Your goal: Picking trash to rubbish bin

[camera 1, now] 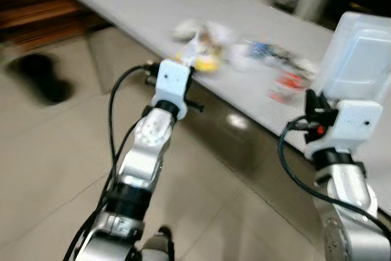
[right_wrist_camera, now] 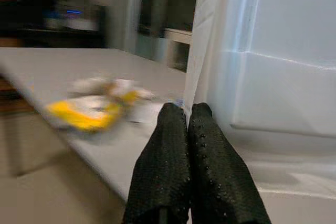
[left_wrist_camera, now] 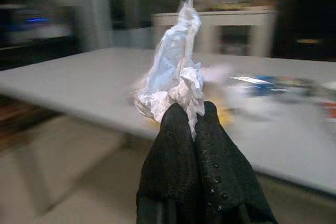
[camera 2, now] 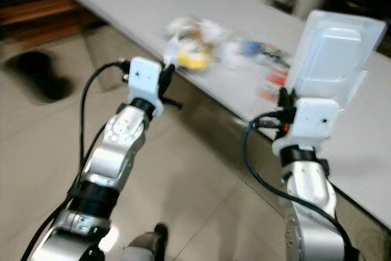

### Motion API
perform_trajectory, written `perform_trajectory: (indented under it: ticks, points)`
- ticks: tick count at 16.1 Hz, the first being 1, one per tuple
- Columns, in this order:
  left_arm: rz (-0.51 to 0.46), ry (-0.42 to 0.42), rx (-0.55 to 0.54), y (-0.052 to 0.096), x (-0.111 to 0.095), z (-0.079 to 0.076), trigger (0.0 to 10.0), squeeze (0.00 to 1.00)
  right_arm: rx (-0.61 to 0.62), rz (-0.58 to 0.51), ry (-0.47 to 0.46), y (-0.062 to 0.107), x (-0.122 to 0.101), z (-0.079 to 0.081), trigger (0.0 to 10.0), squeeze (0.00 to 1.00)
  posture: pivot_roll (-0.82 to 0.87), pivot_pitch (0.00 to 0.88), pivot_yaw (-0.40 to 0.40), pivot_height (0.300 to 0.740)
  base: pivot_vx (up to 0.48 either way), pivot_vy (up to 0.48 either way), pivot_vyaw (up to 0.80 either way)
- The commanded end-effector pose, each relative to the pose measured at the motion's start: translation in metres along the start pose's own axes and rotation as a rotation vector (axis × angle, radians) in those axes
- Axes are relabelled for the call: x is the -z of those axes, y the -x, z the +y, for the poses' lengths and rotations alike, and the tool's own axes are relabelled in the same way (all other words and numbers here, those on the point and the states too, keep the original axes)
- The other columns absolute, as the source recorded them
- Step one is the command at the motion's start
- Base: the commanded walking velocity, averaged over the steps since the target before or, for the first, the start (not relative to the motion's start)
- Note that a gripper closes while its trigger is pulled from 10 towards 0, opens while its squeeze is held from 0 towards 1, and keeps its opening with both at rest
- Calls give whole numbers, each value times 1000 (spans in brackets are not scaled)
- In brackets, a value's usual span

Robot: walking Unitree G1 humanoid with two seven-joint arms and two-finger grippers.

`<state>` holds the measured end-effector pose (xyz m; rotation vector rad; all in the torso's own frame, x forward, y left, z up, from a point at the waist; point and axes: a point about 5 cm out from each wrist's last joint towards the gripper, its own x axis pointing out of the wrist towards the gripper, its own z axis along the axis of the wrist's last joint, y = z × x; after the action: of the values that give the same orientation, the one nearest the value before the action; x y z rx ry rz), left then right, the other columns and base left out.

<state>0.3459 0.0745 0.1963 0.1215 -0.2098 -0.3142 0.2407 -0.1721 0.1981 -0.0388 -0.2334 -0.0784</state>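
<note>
Closest to you, on both wrists, the black fingers are pressed together on something, so the step now is carrying, and you should keep both grips firm and walk slowly, because the head views are blurred.

Your left gripper (left_wrist_camera: 190,116) pinches a crumpled white wrapper (left_wrist_camera: 173,74) by its lower end; the wrapper stands up above the fingertips. The pinch is small, so I judge it can slip if you swing the arm. Your right gripper (right_wrist_camera: 185,116) is closed on the thin edge of a clear plastic container (camera 2: 333,50), which stands tall above the wrist. It is light but wide, so hold it upright and away from the table edge.

Both arms are raised with the forearms pointing forward and up, the left one just before the near edge of the grey table (camera 1: 146,10), the right one at the table's edge.

Farther, on the table, more trash (camera 1: 256,50) lies in a loose group: something yellow, white papers, blue and red packets. You must come back for it. A black rubbish bin can be made out on the floor at the left, so first turn and go to it.
</note>
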Motion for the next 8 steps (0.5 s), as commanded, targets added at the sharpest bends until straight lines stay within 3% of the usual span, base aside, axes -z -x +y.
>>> perform_trajectory:
  ticks: [1, 8]
  points:
    - [17, 17, -21, 0, 3, 3, 10000, 0, 8, 0, 4, -1, -2, 1, 10000, 0, 167, 64, -70, 740, 0, 0, 800]
    - [38, 43, -28, -3, 5, 6, 10000, 0, 5, 12, 0, 0, 0, 3, 10000, 0, 165, 65, -67, 740, 0, 0, 800]
